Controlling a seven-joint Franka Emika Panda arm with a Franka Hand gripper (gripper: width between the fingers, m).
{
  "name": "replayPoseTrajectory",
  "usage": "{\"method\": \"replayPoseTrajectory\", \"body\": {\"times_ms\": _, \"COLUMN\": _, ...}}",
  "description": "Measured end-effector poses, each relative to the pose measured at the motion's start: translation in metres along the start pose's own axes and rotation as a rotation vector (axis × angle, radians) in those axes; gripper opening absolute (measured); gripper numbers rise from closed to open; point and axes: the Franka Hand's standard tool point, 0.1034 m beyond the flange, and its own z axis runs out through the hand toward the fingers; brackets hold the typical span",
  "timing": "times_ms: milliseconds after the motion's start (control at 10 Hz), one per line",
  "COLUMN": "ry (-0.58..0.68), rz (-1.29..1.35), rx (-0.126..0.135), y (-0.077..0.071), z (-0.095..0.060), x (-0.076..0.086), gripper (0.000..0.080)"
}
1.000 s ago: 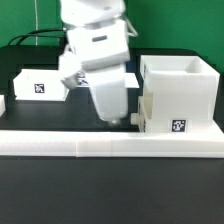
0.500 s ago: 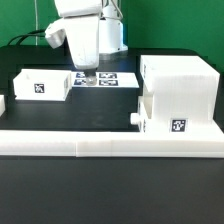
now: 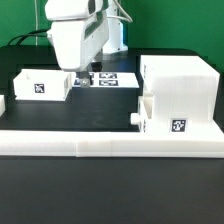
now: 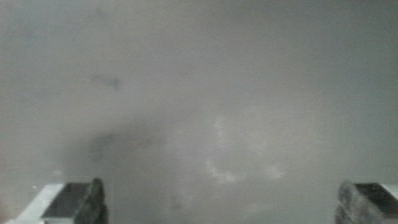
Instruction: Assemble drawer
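**A:** Eyes on the drawer first: the hollow shell (image 3: pixel 180 92) stands at the right of the exterior view, closed on top, with a square tag low on its front.

**B:** And a small white block (image 3: pixel 143 116) juts from the shell's lower left side, touching it.

**A:** Over at middle left lies the flat white box (image 3: pixel 45 85), tag facing us and well apart from the shell. A sliver of another white part (image 3: pixel 3 103) peeks in at the left edge.

**B:** The border rail (image 3: pixel 100 142) runs across the lower middle of the frame, just in front of the shell.

**A:** The marker board (image 3: pixel 115 78) lies flat on the black table (image 3: pixel 110 195), between box and shell.

**B:** Now the gripper (image 3: pixel 85 77): it hangs at upper centre, over the board's left end and just beside the flat box.

**A:** The wrist view is a grey blur, but its fingertips (image 4: pixel 79 200) look spread wide. The gripper (image 4: pixel 222 203) is released and holds nothing.
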Motion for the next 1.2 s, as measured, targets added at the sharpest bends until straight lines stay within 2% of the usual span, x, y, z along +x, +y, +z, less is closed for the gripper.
{"method": "replayPoseTrajectory", "body": {"times_ms": 100, "ry": 0.002, "rz": 0.118, "rx": -0.055, "y": -0.008, "z": -0.004, "x": -0.016, "gripper": 0.0649}}
{"method": "replayPoseTrajectory", "body": {"times_ms": 200, "ry": -0.001, "rz": 0.225, "rx": -0.076, "y": -0.025, "z": -0.005, "x": -0.027, "gripper": 0.0649}}
{"method": "replayPoseTrajectory", "body": {"times_ms": 300, "ry": -0.002, "rz": 0.34, "rx": -0.081, "y": -0.038, "z": -0.003, "x": -0.033, "gripper": 0.0649}}
{"method": "replayPoseTrajectory", "body": {"times_ms": 400, "ry": -0.006, "rz": 0.4, "rx": -0.087, "y": -0.048, "z": 0.0, "x": -0.047, "gripper": 0.0649}}
{"method": "replayPoseTrajectory", "body": {"times_ms": 500, "ry": -0.01, "rz": 0.462, "rx": -0.083, "y": -0.055, "z": 0.003, "x": -0.059, "gripper": 0.0649}}
{"method": "replayPoseTrajectory", "body": {"times_ms": 1000, "ry": 0.003, "rz": 0.784, "rx": -0.079, "y": -0.056, "z": 0.004, "x": -0.058, "gripper": 0.0649}}
{"method": "replayPoseTrajectory", "body": {"times_ms": 1200, "ry": 0.005, "rz": 1.031, "rx": -0.078, "y": -0.066, "z": 0.01, "x": -0.06, "gripper": 0.0649}}
